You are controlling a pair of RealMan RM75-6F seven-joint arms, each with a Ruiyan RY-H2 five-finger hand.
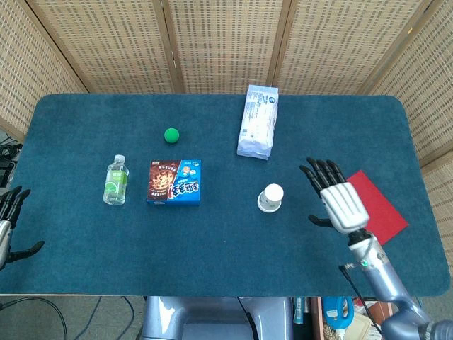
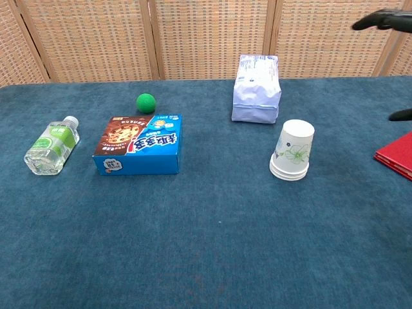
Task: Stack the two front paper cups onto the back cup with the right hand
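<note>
Right hand (image 1: 338, 199) spread, apart from nested, upside-down paper cups (image 2: 293, 150).

Right hand (image 1: 338, 200): pale grey ribbed back plate, black fingers (image 1: 318, 173), on a silver-grey metallic forearm (image 1: 379, 271) with a thin black cable. Left hand (image 1: 8, 216), at the left edge: black fingers and part of the pale grey back.

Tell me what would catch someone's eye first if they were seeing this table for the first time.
Probably the open right robot hand, fingers spread above the blue table's right side, holding nothing. Just left of it sits a nested stack of upside-down paper cups with a green leaf print. Beyond that, the colourful cookie box near the middle and the red book beside the robot hand stand out.
</note>
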